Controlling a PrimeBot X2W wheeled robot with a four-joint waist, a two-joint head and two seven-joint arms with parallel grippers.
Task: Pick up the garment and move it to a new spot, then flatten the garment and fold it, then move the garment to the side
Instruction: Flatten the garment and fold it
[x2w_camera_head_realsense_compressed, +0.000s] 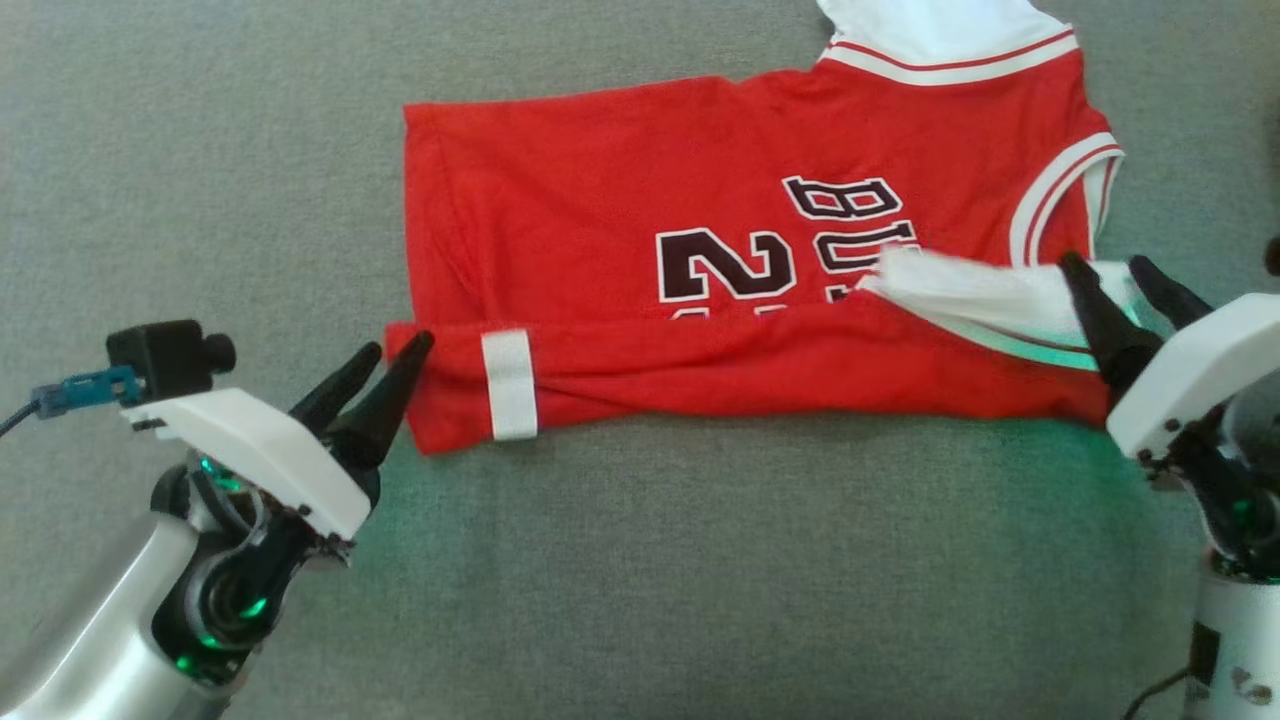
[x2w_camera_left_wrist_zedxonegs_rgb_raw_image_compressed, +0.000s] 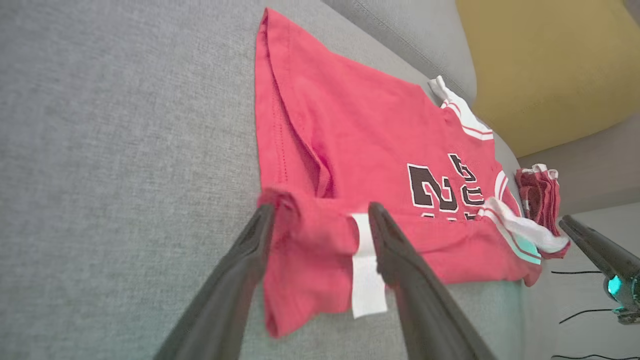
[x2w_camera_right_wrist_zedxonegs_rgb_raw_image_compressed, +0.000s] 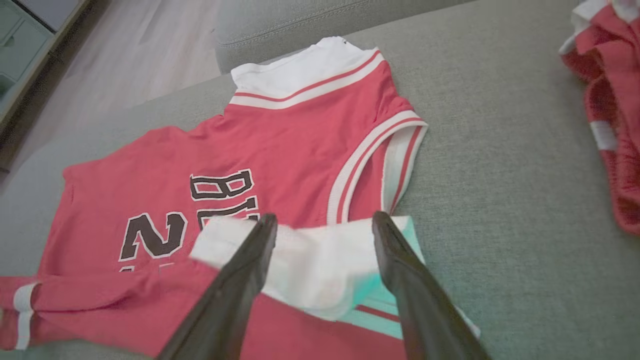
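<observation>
A red basketball jersey (x2w_camera_head_realsense_compressed: 600, 210) with white trim and dark lettering lies spread on the grey sofa cushion (x2w_camera_head_realsense_compressed: 640, 560), neck end to the right. Its near edge is folded over into a long strip (x2w_camera_head_realsense_compressed: 720, 375) with a white tag (x2w_camera_head_realsense_compressed: 509, 385). My left gripper (x2w_camera_head_realsense_compressed: 400, 346) is open at the strip's left corner, and in the left wrist view that corner (x2w_camera_left_wrist_zedxonegs_rgb_raw_image_compressed: 310, 240) lies between its fingers (x2w_camera_left_wrist_zedxonegs_rgb_raw_image_compressed: 235, 280). My right gripper (x2w_camera_head_realsense_compressed: 1105, 262) is open over the white armhole fabric (x2w_camera_right_wrist_zedxonegs_rgb_raw_image_compressed: 320, 265) at the strip's right end.
A second crumpled red and white garment (x2w_camera_right_wrist_zedxonegs_rgb_raw_image_compressed: 612, 130) lies on the cushion to the right of the jersey, also seen as a small red heap (x2w_camera_left_wrist_zedxonegs_rgb_raw_image_compressed: 539, 195). The sofa back (x2w_camera_right_wrist_zedxonegs_rgb_raw_image_compressed: 300, 20) rises beyond the jersey. Bare cushion stretches along the near side.
</observation>
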